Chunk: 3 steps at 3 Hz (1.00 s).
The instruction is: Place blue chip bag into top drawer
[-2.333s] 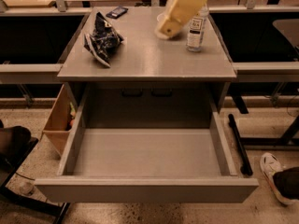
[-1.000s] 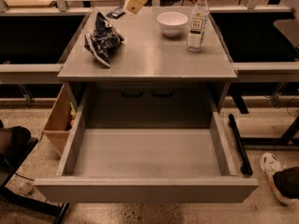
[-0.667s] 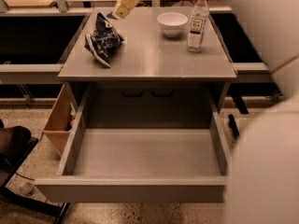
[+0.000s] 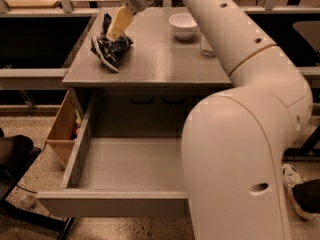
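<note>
The blue chip bag point(image 4: 107, 51), crumpled dark navy foil with white edges, lies on the left part of the grey cabinet top point(image 4: 150, 64). My gripper point(image 4: 116, 33) reaches down from the upper middle and sits right over the bag's top edge, still well above it. The top drawer point(image 4: 110, 201) is pulled wide open below the cabinet top; its grey inside shows bare on the left, and my white arm point(image 4: 235, 134) hides its right half.
A white bowl point(image 4: 183, 25) stands at the back of the cabinet top, with a clear bottle point(image 4: 206, 46) mostly hidden behind my arm. A light wooden box point(image 4: 62, 129) hangs left of the drawer. A shoe point(image 4: 302, 194) is at the floor's right.
My arm has swung in from the right and now fills the right side of the view. The gripper has moved left and down, from above the bowl area to above and behind the bag.
</note>
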Each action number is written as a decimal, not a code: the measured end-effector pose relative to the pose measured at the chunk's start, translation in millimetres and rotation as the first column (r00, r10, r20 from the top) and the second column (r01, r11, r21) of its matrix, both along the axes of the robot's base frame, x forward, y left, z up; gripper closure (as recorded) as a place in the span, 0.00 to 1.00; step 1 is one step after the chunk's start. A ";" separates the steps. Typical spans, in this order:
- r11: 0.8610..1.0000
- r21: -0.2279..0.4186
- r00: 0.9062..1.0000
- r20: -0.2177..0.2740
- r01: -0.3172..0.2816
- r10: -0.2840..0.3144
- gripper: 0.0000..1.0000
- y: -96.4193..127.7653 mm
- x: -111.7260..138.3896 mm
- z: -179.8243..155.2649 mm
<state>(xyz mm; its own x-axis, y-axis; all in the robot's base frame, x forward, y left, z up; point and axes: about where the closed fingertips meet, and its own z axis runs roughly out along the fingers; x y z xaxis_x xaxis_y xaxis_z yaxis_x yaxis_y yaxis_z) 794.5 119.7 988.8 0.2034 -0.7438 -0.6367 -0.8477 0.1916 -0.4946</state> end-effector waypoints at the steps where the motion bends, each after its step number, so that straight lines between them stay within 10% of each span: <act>1: 0.998 -0.015 0.995 -0.085 -0.060 0.058 0.00 25.8 -5.9 -40.5; 3: 0.980 -0.049 0.966 -0.183 -0.192 0.180 0.14 72.0 -6.5 -106.9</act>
